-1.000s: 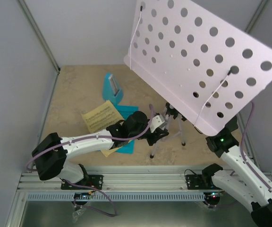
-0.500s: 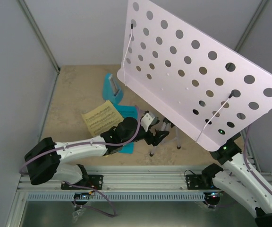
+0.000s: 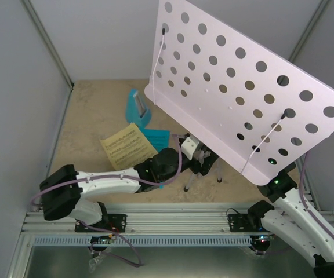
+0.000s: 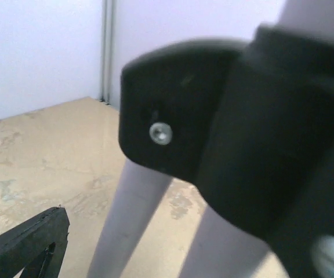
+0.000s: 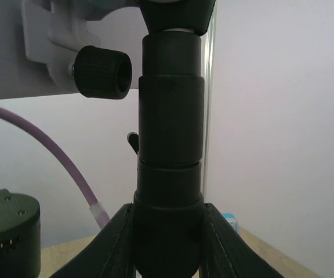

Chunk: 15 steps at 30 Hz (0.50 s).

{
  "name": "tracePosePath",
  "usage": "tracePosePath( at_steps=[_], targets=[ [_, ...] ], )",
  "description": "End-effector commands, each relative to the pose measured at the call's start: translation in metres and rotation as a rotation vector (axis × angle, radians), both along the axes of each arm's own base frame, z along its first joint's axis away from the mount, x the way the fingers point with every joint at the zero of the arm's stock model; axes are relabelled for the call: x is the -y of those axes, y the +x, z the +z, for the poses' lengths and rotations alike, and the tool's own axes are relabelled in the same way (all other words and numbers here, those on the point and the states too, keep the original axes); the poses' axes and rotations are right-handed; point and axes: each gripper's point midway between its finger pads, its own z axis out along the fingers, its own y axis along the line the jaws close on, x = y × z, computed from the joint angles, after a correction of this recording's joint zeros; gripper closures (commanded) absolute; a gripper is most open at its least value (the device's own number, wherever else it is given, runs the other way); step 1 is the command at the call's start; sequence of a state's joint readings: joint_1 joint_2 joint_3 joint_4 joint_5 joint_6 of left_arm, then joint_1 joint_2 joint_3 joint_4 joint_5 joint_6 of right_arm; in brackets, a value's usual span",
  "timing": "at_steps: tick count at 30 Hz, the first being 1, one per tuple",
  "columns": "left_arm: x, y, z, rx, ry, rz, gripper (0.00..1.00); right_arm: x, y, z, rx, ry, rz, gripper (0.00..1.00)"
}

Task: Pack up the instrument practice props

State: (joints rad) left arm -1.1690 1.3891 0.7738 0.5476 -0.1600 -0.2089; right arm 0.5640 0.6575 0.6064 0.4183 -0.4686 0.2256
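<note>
The pale lilac music stand stands tilted, and its round-holed desk (image 3: 242,87) fills the upper right of the top view. My right gripper (image 5: 168,243) is shut on the stand's black post (image 5: 168,145), one finger on each side; in the top view the desk hides it. My left gripper (image 3: 200,161) is open at the black tripod hub (image 4: 213,133). One finger (image 4: 33,243) shows, apart from the lilac legs (image 4: 126,220). On the floor to the left lie the blue metronome (image 3: 137,107), the yellow sheet (image 3: 126,145) and the cyan sheet (image 3: 157,138).
Grey walls close in the tan floor (image 3: 91,116) on the left, back and right. The aluminium rail (image 3: 173,223) with both arm bases runs along the near edge. A purple cable (image 5: 68,168) hangs beside the post.
My left gripper has opened and let go of the tripod near its hub. The desk swung left and lower a second ago and has held still since.
</note>
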Motion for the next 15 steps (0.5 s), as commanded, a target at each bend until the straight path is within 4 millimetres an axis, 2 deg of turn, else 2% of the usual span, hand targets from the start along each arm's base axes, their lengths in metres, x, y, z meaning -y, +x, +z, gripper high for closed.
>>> tracePosePath(
  at_steps=[1, 7, 12, 15],
  targets=[
    [0.009, 0.018, 0.013, 0.079, -0.032, 0.121, 0.01, -0.002, 0.004, -0.014, -0.058, -0.018, 0.000, 0.99],
    [0.017, 0.026, 0.011, 0.106, -0.034, 0.213, 0.03, 0.002, 0.005, -0.010, -0.067, -0.002, -0.022, 1.00],
    [0.023, 0.019, 0.013, 0.126, -0.054, 0.197, 0.29, 0.008, 0.008, -0.008, -0.082, 0.011, -0.063, 1.00],
    [0.023, 0.017, 0.014, 0.139, -0.051, 0.199, 0.39, 0.015, 0.008, -0.001, -0.085, 0.038, -0.091, 0.99]
  ],
)
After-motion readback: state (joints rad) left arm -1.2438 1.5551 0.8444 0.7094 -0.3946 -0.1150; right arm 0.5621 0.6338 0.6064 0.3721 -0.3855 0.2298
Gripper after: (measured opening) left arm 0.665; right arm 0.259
